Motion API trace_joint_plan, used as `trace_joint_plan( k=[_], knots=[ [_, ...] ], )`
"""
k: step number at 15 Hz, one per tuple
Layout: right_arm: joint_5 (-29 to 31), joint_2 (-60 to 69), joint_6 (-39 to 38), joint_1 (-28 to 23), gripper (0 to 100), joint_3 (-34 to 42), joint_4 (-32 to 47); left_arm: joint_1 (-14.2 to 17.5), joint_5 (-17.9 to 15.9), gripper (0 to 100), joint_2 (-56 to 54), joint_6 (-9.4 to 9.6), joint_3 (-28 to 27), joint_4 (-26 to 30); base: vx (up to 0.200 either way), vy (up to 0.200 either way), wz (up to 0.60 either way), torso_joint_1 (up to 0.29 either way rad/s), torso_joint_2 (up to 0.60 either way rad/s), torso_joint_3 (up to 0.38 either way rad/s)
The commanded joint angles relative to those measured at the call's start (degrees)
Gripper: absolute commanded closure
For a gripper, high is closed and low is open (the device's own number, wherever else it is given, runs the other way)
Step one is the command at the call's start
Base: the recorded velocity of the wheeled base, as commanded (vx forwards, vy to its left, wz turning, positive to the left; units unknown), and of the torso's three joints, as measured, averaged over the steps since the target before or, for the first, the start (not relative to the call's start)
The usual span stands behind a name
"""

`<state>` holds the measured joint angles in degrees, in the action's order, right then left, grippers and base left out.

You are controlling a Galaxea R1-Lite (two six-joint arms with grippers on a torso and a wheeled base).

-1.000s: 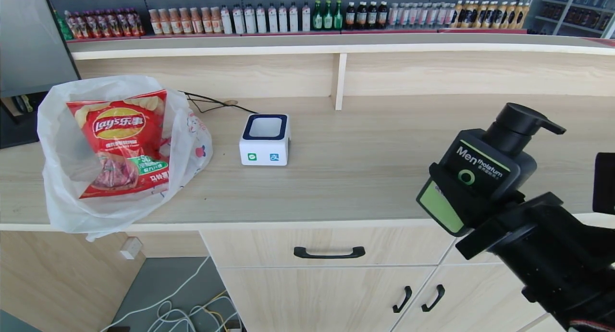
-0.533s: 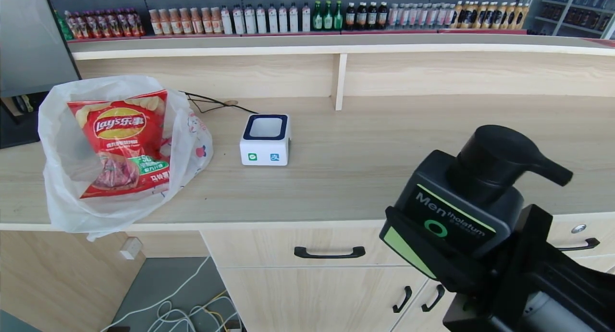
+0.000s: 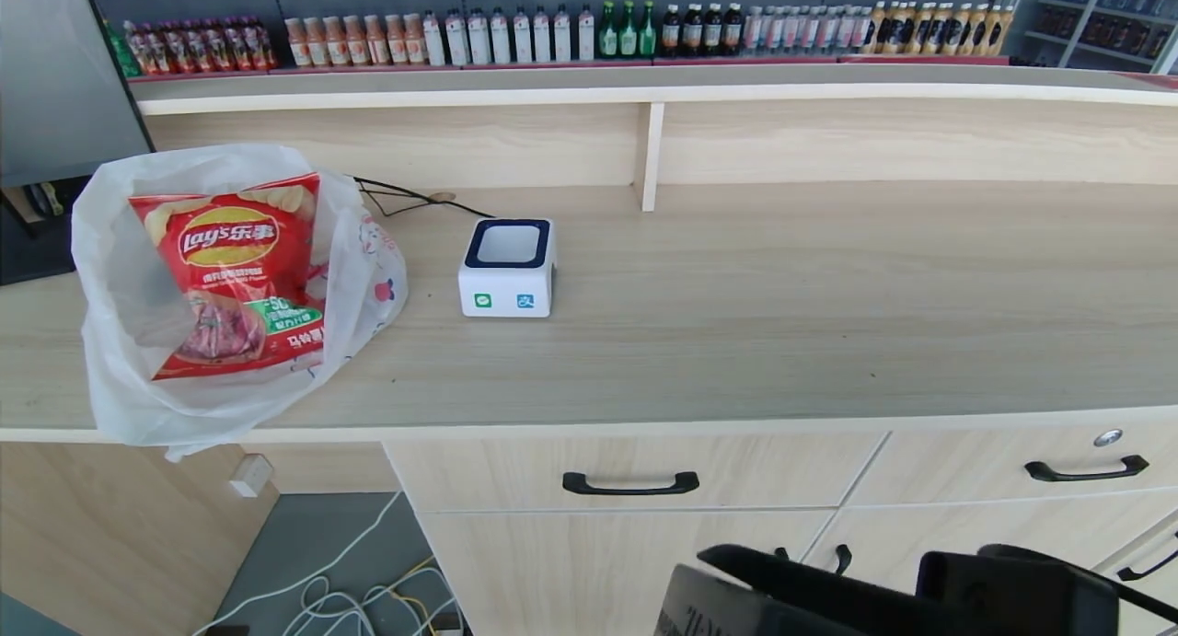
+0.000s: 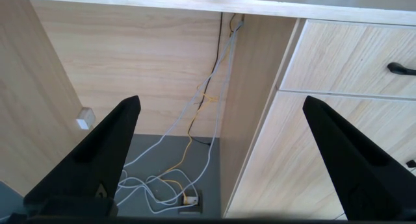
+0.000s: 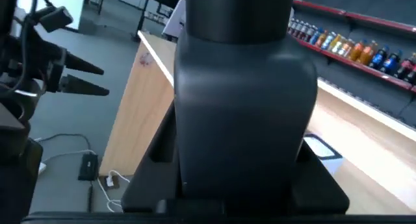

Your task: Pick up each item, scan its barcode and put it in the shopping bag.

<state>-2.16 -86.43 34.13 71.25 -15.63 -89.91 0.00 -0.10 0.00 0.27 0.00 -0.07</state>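
Right wrist view: the right hand [image 5: 240, 191] is clenched on the dark pump bottle [image 5: 244, 107], which sits close before the lens and clear of the desk [image 3: 736, 341], on its near side. The left hand [image 4: 221, 165] hangs released, fingers [image 4: 97, 159] spread wide, low before the cabinet front [image 4: 325, 87] and above the floor cables [image 4: 162, 185]. On the desk the white scanner [image 3: 507, 268] stands centrally, apart from the shopping bag [image 3: 120, 341] at the robot's left, which holds a red chip packet [image 3: 235, 268]; stocked shelves [image 3: 552, 33] lie beyond.
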Motion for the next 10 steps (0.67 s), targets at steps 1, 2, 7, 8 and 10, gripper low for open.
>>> trace_joint_plan(
  k=[1,2,7,8,10],
  knots=[
    [-5.1,-3.5,2.9,0.3,100,-1.5,-0.1,0.0,0.0,0,0.0,0.0,0.0,0.0,0.0,0.0,0.0,0.0,0.0,0.0],
    [-9.0,-3.9,5.1,-1.1,100,-2.8,-0.1,0.0,0.0,0,0.0,0.0,0.0,0.0,0.0,0.0,0.0,0.0,0.0,0.0],
    [-10.1,-5.9,9.4,-0.2,100,-6.2,-0.1,0.0,0.0,0,0.0,0.0,0.0,0.0,0.0,0.0,0.0,0.0,0.0,0.0],
    [-10.0,-6.9,13.3,-0.3,100,-6.9,-0.1,0.0,0.0,0,0.0,0.0,0.0,0.0,0.0,0.0,0.0,0.0,0.0,0.0],
    [-10.0,-7.8,24.4,-0.2,100,-8.8,-0.1,-0.1,0.0,0,0.0,0.0,0.0,0.0,0.0,0.0,0.0,0.0,0.0,0.0]
  ],
)
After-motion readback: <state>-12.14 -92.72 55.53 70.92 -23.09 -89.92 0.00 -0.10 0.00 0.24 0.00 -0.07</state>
